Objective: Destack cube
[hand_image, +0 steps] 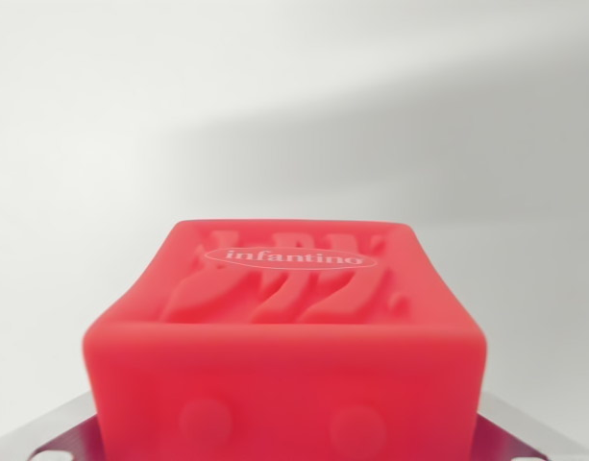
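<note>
Red cube (284,336) fills the lower centre of the wrist view, very close under the camera; end effector (284,451) fingers hidden, can't tell if grasping. Best to lift straight, slowly, off whatever's below. Soft matte rubbery block, rounded edges, embossed wavy relief, "infantino" oval logo, pale bench (294,115) behind.

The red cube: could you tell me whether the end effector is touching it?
Cannot tell. The wrist view shows the cube filling the foreground, but no fingertips or contact show.

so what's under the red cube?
Only metal gripper parts show beside the red cube at the frame's bottom corners. Directly beneath is covered; no other cube is visible. Behind it: plain white surface.
</note>
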